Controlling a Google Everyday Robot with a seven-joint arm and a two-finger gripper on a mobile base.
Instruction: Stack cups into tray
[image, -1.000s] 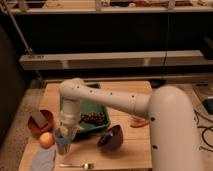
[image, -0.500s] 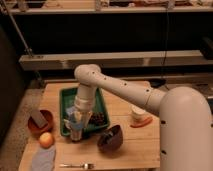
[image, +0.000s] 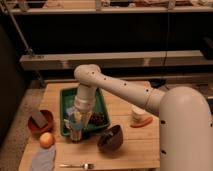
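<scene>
2 cups are my job, and 1 of them, the blue cup (image: 75, 131), looks pinched in my gripper (image: 77, 121), whose fingers are closed tight around it. A second ago I was off the tray's left side, low beside the orange fruit (image: 46, 140). Since then my arm has swung across, and the gripper now hangs over the front-left corner of the tray (image: 66, 100). I judge that the carry is not done yet and goes on to the right. Whether the cup already touches the tray's floor I cannot tell.

The cream cup (image: 137, 114) stands on the wooden table (image: 125, 155) just off the tray's right side, untouched, so half the work remains. It is round and a little wider than the blue one, so the blue cup should nest inside it, not the other way round.

The tray is green plastic, rectangular, with raised sides and a dark clump (image: 97, 118) in its front-right part. A smooth dark brown bowl (image: 111, 138) sits tilted off its front-right corner.
</scene>
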